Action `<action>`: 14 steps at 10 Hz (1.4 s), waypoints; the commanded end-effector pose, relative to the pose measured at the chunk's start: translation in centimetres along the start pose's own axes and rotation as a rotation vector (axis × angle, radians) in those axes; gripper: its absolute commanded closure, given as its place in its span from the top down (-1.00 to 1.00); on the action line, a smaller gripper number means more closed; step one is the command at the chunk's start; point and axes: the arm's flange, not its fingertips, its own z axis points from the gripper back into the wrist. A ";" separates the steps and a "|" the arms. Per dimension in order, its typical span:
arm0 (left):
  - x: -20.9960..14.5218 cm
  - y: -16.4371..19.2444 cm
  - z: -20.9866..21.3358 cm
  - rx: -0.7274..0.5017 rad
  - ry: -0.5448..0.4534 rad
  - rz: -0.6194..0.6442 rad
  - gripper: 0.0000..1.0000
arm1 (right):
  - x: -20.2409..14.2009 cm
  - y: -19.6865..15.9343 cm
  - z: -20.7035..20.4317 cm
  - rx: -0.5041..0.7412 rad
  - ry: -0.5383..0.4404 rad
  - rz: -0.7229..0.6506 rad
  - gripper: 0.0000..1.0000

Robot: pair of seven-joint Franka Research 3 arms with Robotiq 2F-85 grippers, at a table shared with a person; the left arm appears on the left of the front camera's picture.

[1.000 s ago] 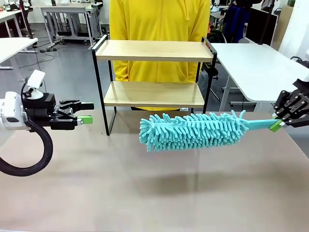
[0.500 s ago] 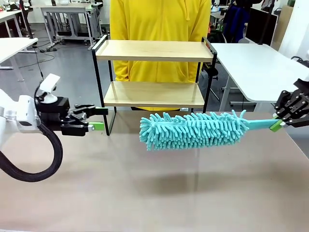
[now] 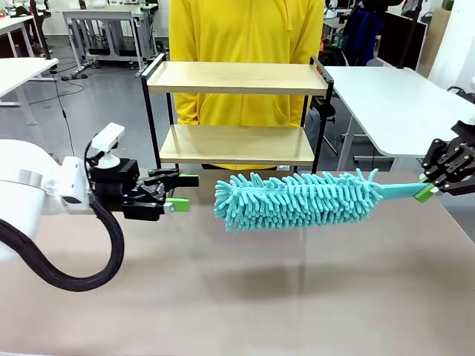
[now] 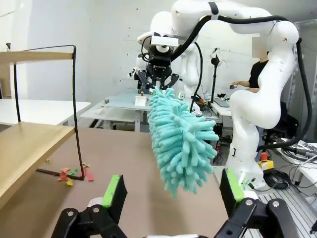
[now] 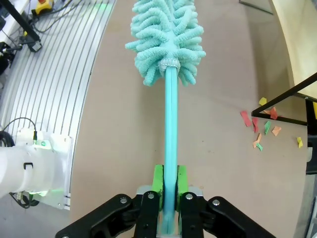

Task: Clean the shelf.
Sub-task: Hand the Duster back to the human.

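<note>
Duster (image 3: 297, 200) blocks shelf (image 3: 236, 144) front; bare table (image 3: 245, 304) nr robot.

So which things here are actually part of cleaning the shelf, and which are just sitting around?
Part of the job:
- shelf
- teal duster, held in the right end effector
- left end effector, open
- paper scraps on the table

Just around:
- white side table
- person in yellow

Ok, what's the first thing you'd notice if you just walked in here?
The fluffy turquoise duster, held out flat above the table's middle by the right hand, shut on its handle. Next, the left hand reaching toward its tip with fingers open. Behind them stands the shelf, with bits of coloured paper near its foot.
</note>
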 end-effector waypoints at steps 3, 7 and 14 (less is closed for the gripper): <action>-1.4 0.1 -3.9 0.059 0.003 -0.040 1.00 | 0.0 0.1 0.2 -0.009 -0.037 0.025 -0.73; -1.5 1.6 -7.8 0.016 -0.033 -0.059 1.00 | 0.0 0.1 0.2 -0.009 -0.037 0.025 -0.73; -2.0 3.0 -12.9 -0.052 0.015 -0.049 1.00 | 0.0 0.1 0.2 -0.009 -0.037 0.025 -0.73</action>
